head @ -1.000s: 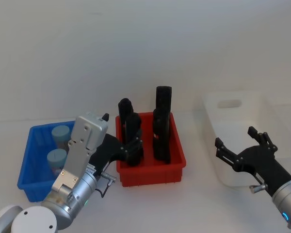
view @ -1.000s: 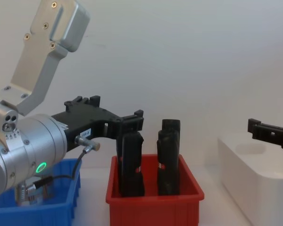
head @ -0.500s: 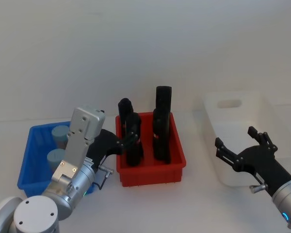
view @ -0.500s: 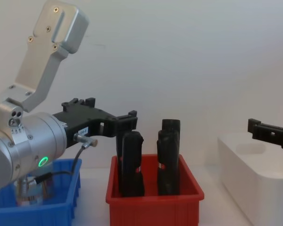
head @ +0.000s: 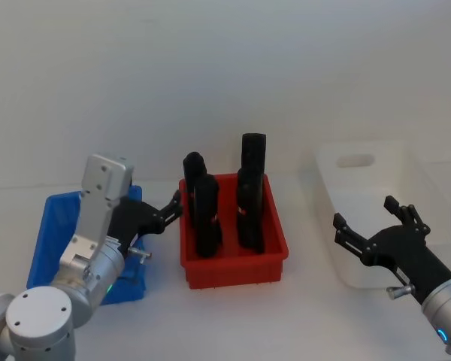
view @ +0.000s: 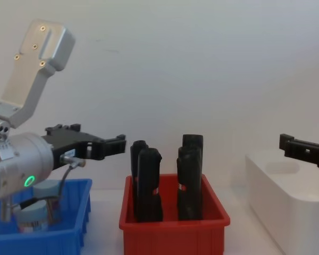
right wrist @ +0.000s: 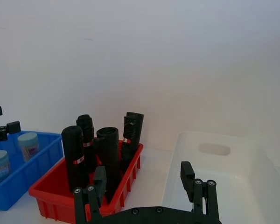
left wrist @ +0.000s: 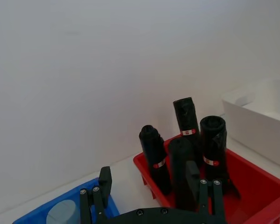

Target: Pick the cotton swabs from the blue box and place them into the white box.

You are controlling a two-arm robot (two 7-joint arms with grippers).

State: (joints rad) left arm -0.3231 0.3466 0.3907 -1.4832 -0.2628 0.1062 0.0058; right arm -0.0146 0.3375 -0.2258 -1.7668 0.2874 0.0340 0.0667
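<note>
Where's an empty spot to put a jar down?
The white box is bare inside, with the right gripper by its near end. So is the table between it and the red bin. Crowded: the red bin, full of black handles; the blue box, with cotton swabs and the left gripper above.

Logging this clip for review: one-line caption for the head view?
Open left end effector hovers between shallow blue plastic bin and red plastic bin; open right end effector near white plastic box.
</note>
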